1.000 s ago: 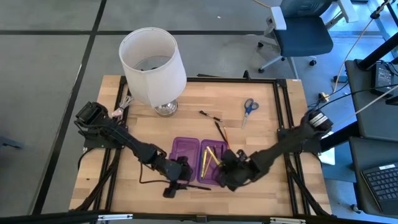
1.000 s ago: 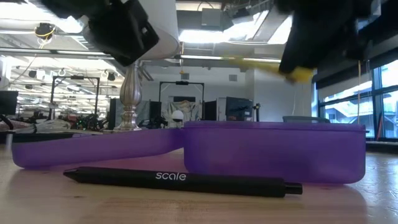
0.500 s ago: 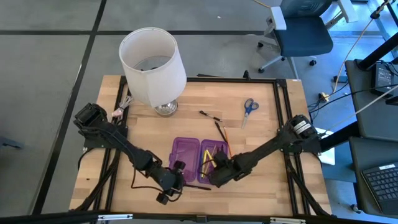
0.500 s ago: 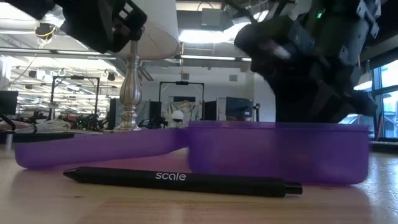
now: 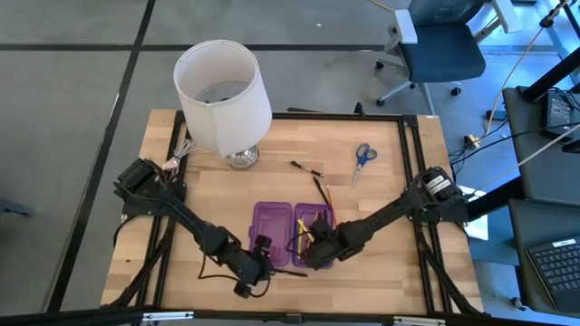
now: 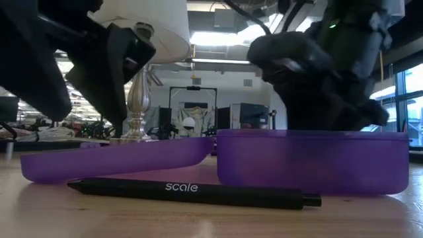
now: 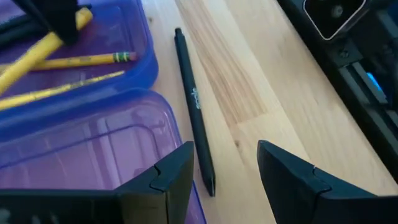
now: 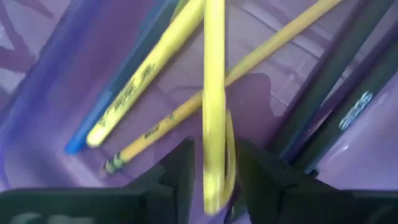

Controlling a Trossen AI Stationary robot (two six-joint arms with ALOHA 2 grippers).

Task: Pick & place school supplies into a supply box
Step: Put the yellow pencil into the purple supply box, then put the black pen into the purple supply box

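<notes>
The purple supply box (image 5: 272,220) lies open on the table, its two halves side by side (image 6: 310,162). The right half holds yellow pencils (image 8: 186,109) and black pens (image 8: 348,106). My right gripper (image 5: 317,246) reaches down into that half, opening around a yellow pen (image 8: 214,93). A black pen (image 6: 192,192) lies flat on the table along the box's near side. My left gripper (image 7: 227,168) hangs open just above and behind its end (image 7: 196,115), touching nothing. The blue-handled scissors (image 5: 364,156) and more pens (image 5: 322,190) lie beyond the box. My right gripper is letting go of the yellow pen (image 8: 215,155) between its two fingers (image 8: 180,171), coming from above and slanting down into the box's right half. The pen runs along the fingers and out ahead of them, over the pencils lying there. Whether its far end rests on them I cannot tell.
A lamp with a white shade (image 5: 222,95) stands on the far left part of the table. A black frame (image 5: 412,181) runs along the table's sides. Bare wood (image 5: 381,272) shows to the right of the box and along the near edge.
My right gripper has lowered the yellow pen into the right half. My left gripper has come down and toward the near edge, over the black pen. The box has slid slightly to the right.
</notes>
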